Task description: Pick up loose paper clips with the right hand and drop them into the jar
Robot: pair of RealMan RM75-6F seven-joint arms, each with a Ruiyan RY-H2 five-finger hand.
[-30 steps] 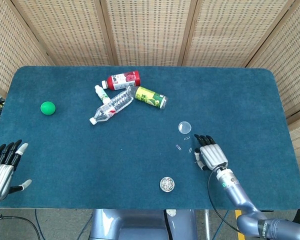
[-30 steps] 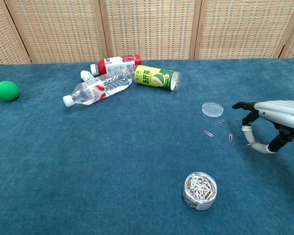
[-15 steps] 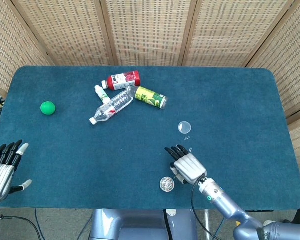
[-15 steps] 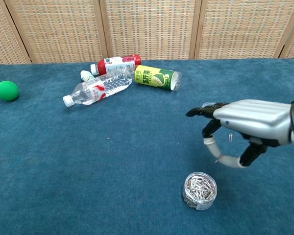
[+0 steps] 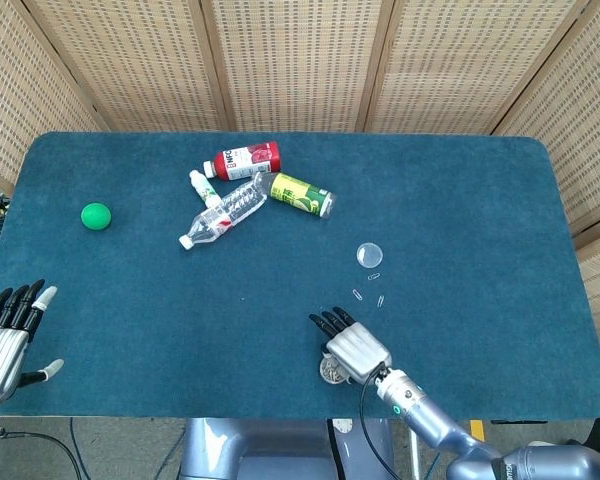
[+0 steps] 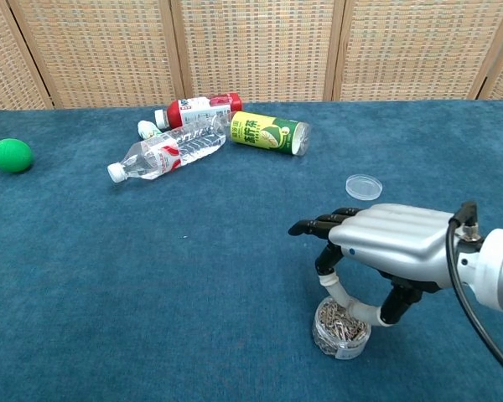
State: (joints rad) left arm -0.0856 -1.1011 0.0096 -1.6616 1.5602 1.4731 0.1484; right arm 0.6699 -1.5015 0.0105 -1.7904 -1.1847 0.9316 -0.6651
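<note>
The small clear jar (image 6: 341, 328), with several paper clips inside, stands near the table's front edge. In the head view the jar (image 5: 327, 372) is partly covered by my right hand (image 5: 353, 346). My right hand (image 6: 384, 246) hovers palm down right over the jar, index finger and thumb curving down to the rim; I hold a paper clip between them. Three loose paper clips (image 5: 358, 294) (image 5: 380, 300) (image 5: 374, 276) lie on the cloth beyond the hand; in the chest view the hand hides them. My left hand (image 5: 7, 335) rests open at the front left corner.
The jar's clear lid (image 5: 369, 254) (image 6: 363, 186) lies behind the clips. A red bottle (image 5: 248, 160), a clear water bottle (image 5: 225, 212), a yellow-green can (image 5: 302, 194) and a small white bottle (image 5: 202, 187) lie at the back middle. A green ball (image 5: 96, 215) sits far left.
My right hand has swept from beside the loose clips leftward and toward the front edge, ending over the jar. The three clips lie where they were. The left hand has not moved.
</note>
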